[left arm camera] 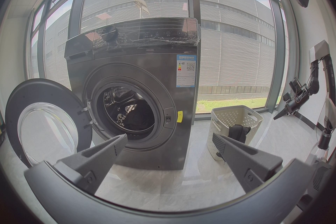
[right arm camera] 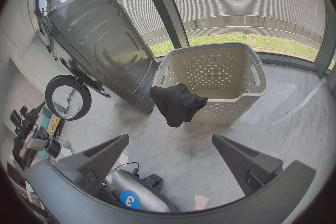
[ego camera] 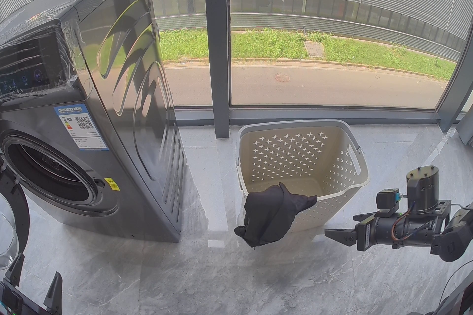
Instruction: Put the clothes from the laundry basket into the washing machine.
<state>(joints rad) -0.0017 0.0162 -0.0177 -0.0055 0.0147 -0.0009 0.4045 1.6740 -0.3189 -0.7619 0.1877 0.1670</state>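
A cream laundry basket [ego camera: 290, 153] stands on the floor by the window, to the right of the grey washing machine [ego camera: 128, 99]. A black garment [ego camera: 271, 217] hangs over the basket's near rim, partly inside and partly down the outside. The machine's round door [left arm camera: 45, 123] is swung wide open, baring the drum opening [left arm camera: 127, 112]. My right gripper [ego camera: 340, 227] hovers open to the right of the basket [right arm camera: 210, 48], pointing at the garment [right arm camera: 176, 104] from a short way off. My left gripper [left arm camera: 168, 137] is open and holds nothing, low in front of the machine.
A dark window pillar [ego camera: 217, 35] rises behind the gap between machine and basket. Grey marble floor [ego camera: 207, 271] lies open in front of both. The open door [ego camera: 7, 227] juts out at the far left, close to my left arm.
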